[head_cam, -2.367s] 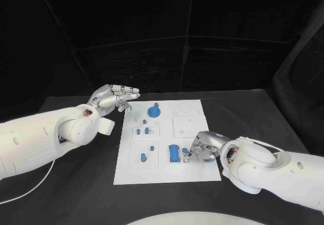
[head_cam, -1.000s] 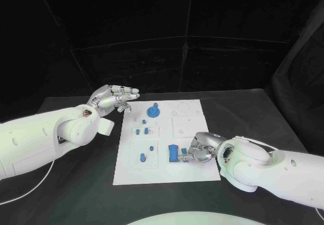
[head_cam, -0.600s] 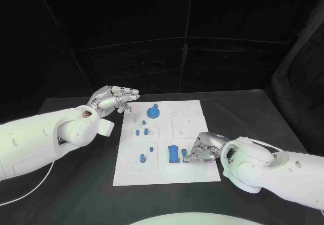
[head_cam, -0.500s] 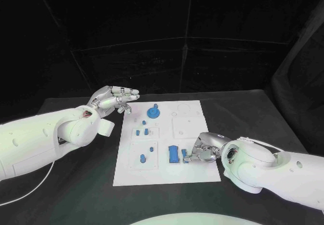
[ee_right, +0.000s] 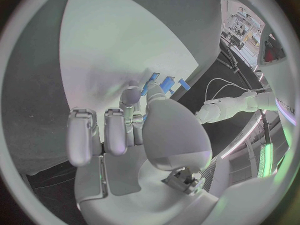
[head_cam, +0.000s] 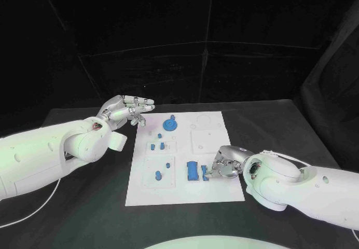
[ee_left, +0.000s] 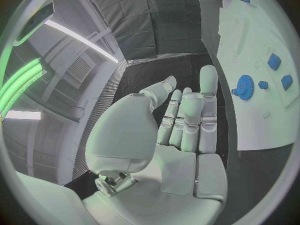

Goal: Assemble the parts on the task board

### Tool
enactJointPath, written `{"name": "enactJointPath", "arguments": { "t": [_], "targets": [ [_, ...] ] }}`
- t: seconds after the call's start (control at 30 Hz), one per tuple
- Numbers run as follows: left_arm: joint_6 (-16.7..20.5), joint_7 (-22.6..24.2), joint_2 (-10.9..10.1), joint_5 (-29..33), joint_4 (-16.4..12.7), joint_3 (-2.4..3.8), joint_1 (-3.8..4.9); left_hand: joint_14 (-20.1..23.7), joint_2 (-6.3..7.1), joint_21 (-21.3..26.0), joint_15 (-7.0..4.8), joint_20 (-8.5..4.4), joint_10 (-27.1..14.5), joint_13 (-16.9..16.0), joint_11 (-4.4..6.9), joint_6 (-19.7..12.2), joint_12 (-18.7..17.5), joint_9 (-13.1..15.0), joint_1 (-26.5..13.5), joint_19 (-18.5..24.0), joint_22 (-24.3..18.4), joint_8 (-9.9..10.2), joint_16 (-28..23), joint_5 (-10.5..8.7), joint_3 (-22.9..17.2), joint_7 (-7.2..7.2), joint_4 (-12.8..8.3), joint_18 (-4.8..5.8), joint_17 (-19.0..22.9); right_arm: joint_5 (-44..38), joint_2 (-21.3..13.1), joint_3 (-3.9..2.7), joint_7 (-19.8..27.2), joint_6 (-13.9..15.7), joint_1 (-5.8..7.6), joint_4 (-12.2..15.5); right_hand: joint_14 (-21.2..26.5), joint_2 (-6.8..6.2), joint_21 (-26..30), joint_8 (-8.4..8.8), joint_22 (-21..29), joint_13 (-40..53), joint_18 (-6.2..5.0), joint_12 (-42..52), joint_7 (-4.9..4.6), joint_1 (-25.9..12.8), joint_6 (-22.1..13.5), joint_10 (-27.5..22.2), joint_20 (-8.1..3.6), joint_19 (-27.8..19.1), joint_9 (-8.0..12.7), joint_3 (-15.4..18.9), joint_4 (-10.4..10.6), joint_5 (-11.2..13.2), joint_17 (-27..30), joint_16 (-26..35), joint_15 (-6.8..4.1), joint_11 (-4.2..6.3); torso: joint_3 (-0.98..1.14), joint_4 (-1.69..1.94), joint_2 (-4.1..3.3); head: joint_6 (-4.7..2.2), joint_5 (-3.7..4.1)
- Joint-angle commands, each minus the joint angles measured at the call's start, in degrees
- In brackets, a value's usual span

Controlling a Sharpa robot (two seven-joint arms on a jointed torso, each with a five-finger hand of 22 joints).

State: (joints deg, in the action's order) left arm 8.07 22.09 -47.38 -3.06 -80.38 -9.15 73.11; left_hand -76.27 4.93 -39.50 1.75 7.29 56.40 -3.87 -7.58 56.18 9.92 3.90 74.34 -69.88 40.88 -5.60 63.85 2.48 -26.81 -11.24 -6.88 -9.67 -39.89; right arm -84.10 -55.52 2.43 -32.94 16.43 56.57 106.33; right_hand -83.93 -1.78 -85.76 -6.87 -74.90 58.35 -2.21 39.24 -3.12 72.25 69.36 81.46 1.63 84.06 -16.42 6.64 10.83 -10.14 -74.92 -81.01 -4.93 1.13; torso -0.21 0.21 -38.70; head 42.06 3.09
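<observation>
The white task board (head_cam: 213, 189) lies in the middle of the black table. It carries a blue gear (head_cam: 169, 124), several small blue parts (head_cam: 156, 146) and a long blue block (head_cam: 193, 171). My right hand (head_cam: 225, 165) hovers over the board's near right part, its fingers curled in. A fingertip touches a small blue part (head_cam: 206, 173) right beside the long block. The right wrist view shows blue parts (ee_right: 167, 83) just past the thumb. My left hand (head_cam: 125, 109) hovers off the board's far left corner, fingers stretched and holding nothing. The gear (ee_left: 243, 87) also shows in the left wrist view.
The board has pale recessed squares (head_cam: 207, 140) on its right half and round marks (head_cam: 203, 118) at its far right corner. Black table (head_cam: 90, 207) surrounds the board on all sides. A black curtain closes off the back.
My right hand has shifted slightly at the small blue part beside the long block, which now sits a little nearer. The left hand has stayed in place.
</observation>
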Motion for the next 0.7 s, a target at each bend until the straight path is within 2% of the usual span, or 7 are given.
{"name": "enactJointPath", "arguments": {
  "t": [0.03,0.27,0.43,0.53,0.6,0.63,0.7],
  "targets": [
    [-0.51,0.2,0.01,0.18,-0.03,0.05,0.08,0.39,-0.32,0.31,0.19,0.12,-0.55,0.05,0.03,-0.42,0.16,-0.06,-0.07,0.33,-0.1,0.02,0.08,0.35,0.33,-0.13,-0.05,-0.78,0.06,-0.63,0.32,0.04,0.47,-0.12,0.03,-0.05,-3.8,0.06,0.32,-0.11,-10.19,-0.01,0.6,-0.25,-0.13,0.07,-0.24,-0.19,0.31,1.71,0.07,0.72,0.2,0.57,-3.44,0.32,0.31,-0.03,0.01,-0.02,0.01,0.04,-0.08],
    [-0.52,0.18,-0.05,0.18,-0.02,0.05,0.08,0.39,-0.32,0.31,0.19,0.12,-0.55,0.05,0.03,-0.42,0.16,-0.06,-0.07,0.33,-0.1,0.02,0.08,0.35,0.33,-0.13,-0.05,-0.78,0.06,-0.54,-0.15,0.04,1.69,2.16,0.02,0.55,-3.8,-0.14,0.38,-0.18,-10.15,-0.09,0.58,-0.36,-0.1,-1.6,-0.24,-0.14,0.36,1.68,0.12,2.8,1.53,1.46,-3.38,0.39,0.34,-0.05,0.04,-0.09,0.01,0.04,-0.05],
    [-0.49,0.2,-0.11,0.18,-0.04,0.04,0.07,0.47,-0.38,0.33,0.19,0.12,-0.65,0.05,0.03,-0.46,0.23,-0.06,0.02,0.34,-0.11,0.02,0.0,0.35,0.31,-0.12,-0.1,-0.79,0.29,2.29,-1.98,0.03,5.73,5.02,0.03,1.32,-3.47,-0.59,1.31,0.07,-9.2,-1.45,0.27,-2.66,-0.29,-2.16,-0.85,-0.89,0.42,0.84,0.26,4.03,2.34,1.02,-1.88,1.65,0.45,-0.21,0.05,-0.05,0.12,-0.23,0.09],
    [-0.48,0.36,-0.14,0.18,-0.09,0.02,0.07,0.58,-0.37,0.36,0.21,0.14,-0.67,0.04,0.02,-0.47,0.28,-0.06,-0.03,0.38,-0.13,0.02,-0.12,0.34,0.36,-0.13,-0.07,-0.78,0.54,8.31,-3.6,0.0,12.12,6.61,0.1,1.28,-2.09,-0.59,5.06,1.47,-5.4,-7.45,-0.9,-12.48,-1.36,-0.91,-3.71,-4.53,0.94,-2.47,0.85,4.66,2.51,0.22,3.47,6.44,1.15,-1.13,-0.07,0.02,0.31,-0.63,0.31],
    [-0.4,0.58,-0.17,0.18,-0.17,-0.14,0.07,1.09,-0.38,0.5,0.25,0.18,-0.68,0.0,0.02,-0.44,0.46,-0.04,-0.18,0.58,-0.2,-0.02,-0.64,0.34,0.5,-0.12,0.02,-0.77,1.49,14.01,-4.23,-0.02,17.19,7.19,0.39,0.53,-1.08,-0.2,7.94,1.99,-2.57,-8.49,-1.75,-13.94,-1.84,0.41,-4.83,-5.73,1.27,-4.88,1.08,4.64,2.17,0.14,7.1,9.88,1.52,-1.56,-0.13,0.04,0.34,-1.28,0.58],
    [-0.25,0.82,-0.2,0.18,-0.22,-0.35,0.07,2.45,-0.36,0.89,0.29,0.21,-0.69,-0.03,0.04,-0.42,0.73,-0.03,-0.32,1.14,-0.4,-0.07,-2.11,0.35,0.7,-0.09,0.08,-0.78,3.85,18.38,-4.36,-0.03,20.69,7.45,0.8,-0.39,0.23,0.17,11.32,2.25,0.67,-9.55,-2.67,-15.26,-2.19,1.56,-5.41,-6.81,1.55,-7.59,1.22,4.63,1.82,0.03,11.33,14.07,1.84,-1.86,-0.19,0.06,0.46,-1.56,0.79],
    [0.02,1.26,-0.2,0.26,-0.24,-0.64,0.07,7.55,-0.25,2.88,0.26,0.38,-0.27,-0.15,0.2,-0.13,1.61,0.02,-0.65,3.91,-1.37,-0.31,-7.16,0.34,1.29,0.18,0.24,-0.74,10.06,26.46,-4.1,-0.04,27.06,7.7,1.83,-2.69,5.15,1.18,23.81,2.8,12.18,-13.55,-5.66,-19.81,-3.03,5.25,-6.9,-9.77,2.31,-16.71,1.66,4.39,0.34,-1.21,26.28,29.84,2.57,-2.73,-0.35,0.08,0.96,-1.64,0.91]
  ]
}}
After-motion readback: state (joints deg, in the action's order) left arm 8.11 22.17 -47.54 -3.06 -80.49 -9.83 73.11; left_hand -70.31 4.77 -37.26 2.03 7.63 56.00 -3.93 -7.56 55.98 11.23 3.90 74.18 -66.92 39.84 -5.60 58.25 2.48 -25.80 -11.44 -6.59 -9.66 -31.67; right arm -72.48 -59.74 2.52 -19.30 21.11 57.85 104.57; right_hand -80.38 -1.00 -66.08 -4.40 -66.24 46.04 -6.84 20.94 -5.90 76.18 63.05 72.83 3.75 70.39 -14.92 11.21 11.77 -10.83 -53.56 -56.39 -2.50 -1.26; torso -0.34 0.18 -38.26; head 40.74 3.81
